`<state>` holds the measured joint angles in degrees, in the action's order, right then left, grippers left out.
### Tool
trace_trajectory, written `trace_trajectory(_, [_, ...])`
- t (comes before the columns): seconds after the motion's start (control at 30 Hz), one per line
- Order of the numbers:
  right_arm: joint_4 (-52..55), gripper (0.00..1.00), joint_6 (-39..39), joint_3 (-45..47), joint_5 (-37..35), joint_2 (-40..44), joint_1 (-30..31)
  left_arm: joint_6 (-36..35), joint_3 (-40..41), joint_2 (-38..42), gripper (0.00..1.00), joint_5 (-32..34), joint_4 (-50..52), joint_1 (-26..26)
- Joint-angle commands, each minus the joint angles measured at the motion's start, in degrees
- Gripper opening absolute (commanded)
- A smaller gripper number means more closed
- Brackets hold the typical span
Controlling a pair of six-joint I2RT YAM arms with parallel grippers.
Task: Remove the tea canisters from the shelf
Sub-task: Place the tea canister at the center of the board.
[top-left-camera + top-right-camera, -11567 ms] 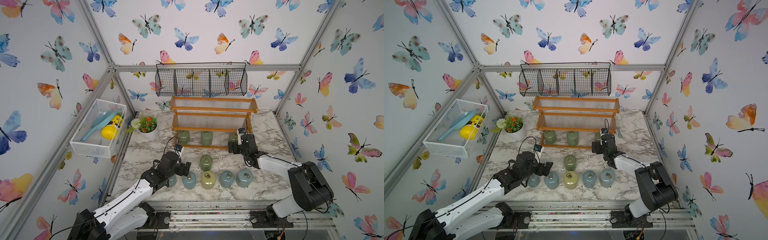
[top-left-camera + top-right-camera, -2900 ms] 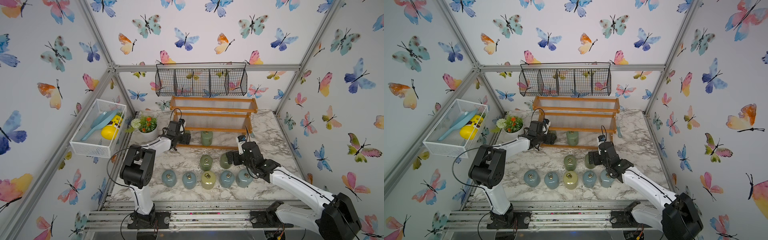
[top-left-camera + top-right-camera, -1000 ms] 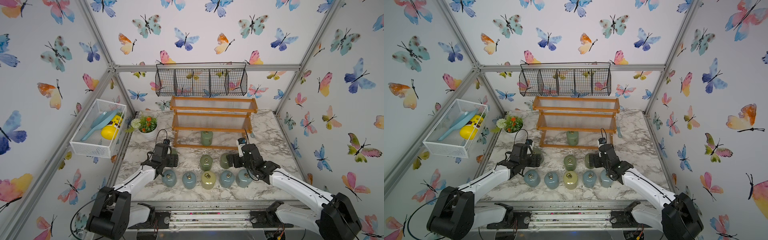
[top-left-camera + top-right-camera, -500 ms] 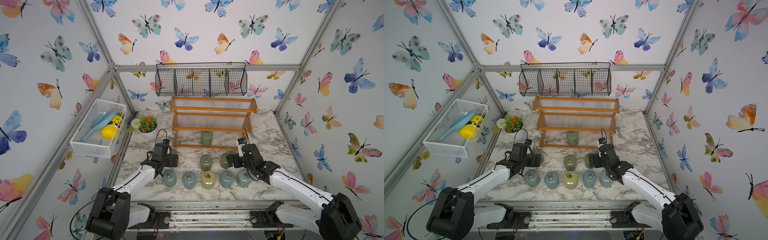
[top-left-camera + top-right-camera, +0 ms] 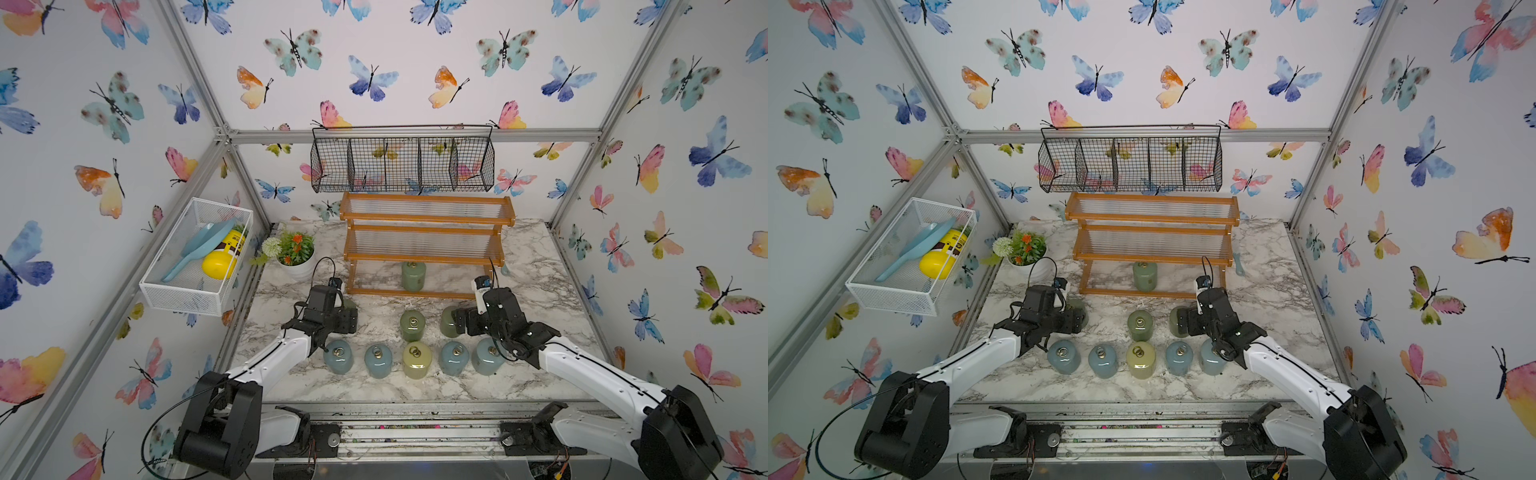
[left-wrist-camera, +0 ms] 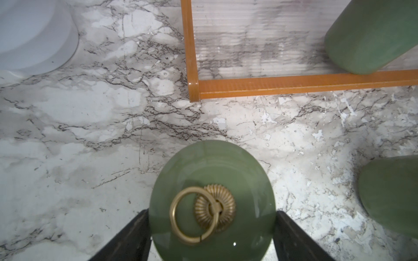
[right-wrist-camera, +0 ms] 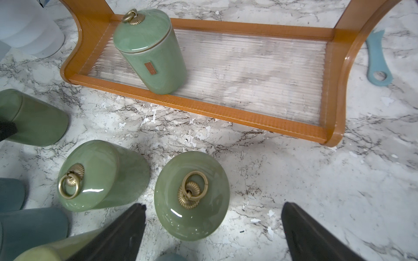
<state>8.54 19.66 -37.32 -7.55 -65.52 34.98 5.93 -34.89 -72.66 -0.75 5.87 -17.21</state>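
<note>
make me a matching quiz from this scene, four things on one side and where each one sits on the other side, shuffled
Things
1. yellow bottle
2. pale yellow-green canister
3. white flower pot
4. green canister with a brown label

Places
a. lowest tier of the shelf
b. on the table, beside the shelf's left end
c. in the white mesh basket
d. middle of the front row, blue canisters on both sides

Pairs: 1-c, 2-d, 3-b, 4-a
</note>
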Motion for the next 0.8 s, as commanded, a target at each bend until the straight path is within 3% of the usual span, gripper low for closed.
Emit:
trace_trajectory(0.0, [-0.4,1.0,-0.4,0.1,0.4,-0.4,0.1,0.0,-1.3,-1.3,0.82,-0.4,0.4,0.1])
trace_trajectory(0.43, [-0.7,1.0,-1.0,-0.6,0.8,-1.4,0.1,0.7,-3.0,0.1,0.79,10.4,8.0,0.1])
trace_trajectory(0.77, [-1.5,1.0,-2.5,-2.7,2.5,-2.5,0.1,1.3,-2.0,3.0,0.87,6.4,7.5,0.1])
